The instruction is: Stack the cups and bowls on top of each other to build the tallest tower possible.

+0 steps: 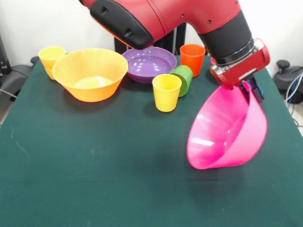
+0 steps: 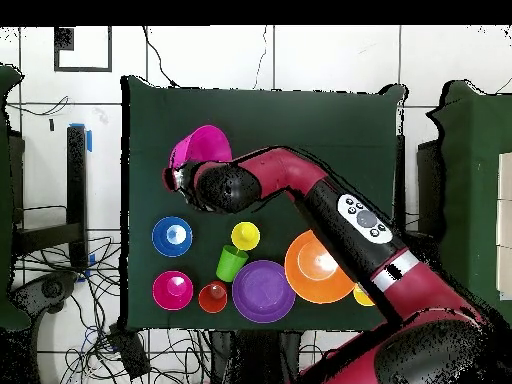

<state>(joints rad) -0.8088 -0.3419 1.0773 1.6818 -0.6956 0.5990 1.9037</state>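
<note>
My gripper (image 1: pixel 251 91) is shut on the rim of the large hot pink bowl (image 1: pixel 227 130). It holds the bowl steeply tilted, mouth toward the table's left, lower rim close to the cloth. From overhead the gripper (image 2: pixel 181 178) sits at the pink bowl's (image 2: pixel 202 146) edge. The large orange bowl (image 1: pixel 90 73), purple bowl (image 1: pixel 149 63), a yellow cup (image 1: pixel 166 92), a green cup (image 1: pixel 182 78) on its side, an orange cup (image 1: pixel 192 57) and a second yellow cup (image 1: pixel 51 59) stand apart. The small blue bowl (image 2: pixel 172 236) and small crimson bowl (image 2: pixel 173 290) show only overhead.
The dark green cloth-covered table (image 1: pixel 94 165) ends close to the right of the pink bowl. My arm (image 2: pixel 330 205) crosses above the orange bowl (image 2: pixel 318 266) and half hides a yellow cup (image 2: pixel 362 295). Cables and chairs surround the table.
</note>
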